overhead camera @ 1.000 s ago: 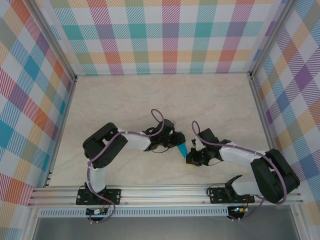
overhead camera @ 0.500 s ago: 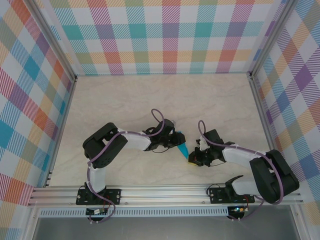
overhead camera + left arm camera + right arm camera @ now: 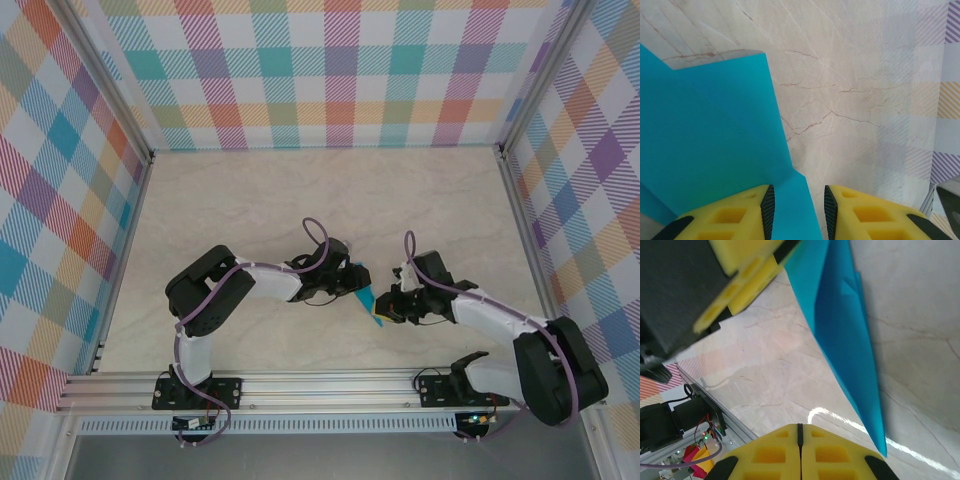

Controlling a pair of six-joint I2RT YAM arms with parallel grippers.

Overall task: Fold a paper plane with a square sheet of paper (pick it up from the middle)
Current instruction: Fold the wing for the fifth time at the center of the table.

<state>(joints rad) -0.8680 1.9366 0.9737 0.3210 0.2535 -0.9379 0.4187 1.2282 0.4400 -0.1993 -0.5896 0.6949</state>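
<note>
Left wrist view: your left gripper (image 3: 797, 201) grips the plane (image 3: 710, 140); right gripper (image 3: 800, 434), clenched empty beside the plane, could knock it loose.

We see the square sheet of paper (image 3: 715, 140) as smooth, matt teal paper; the surface (image 3: 865, 75) looks like glossy veined marble; the left hand (image 3: 796, 200) has matt yellow plastic fingers (image 3: 730, 220).
</note>
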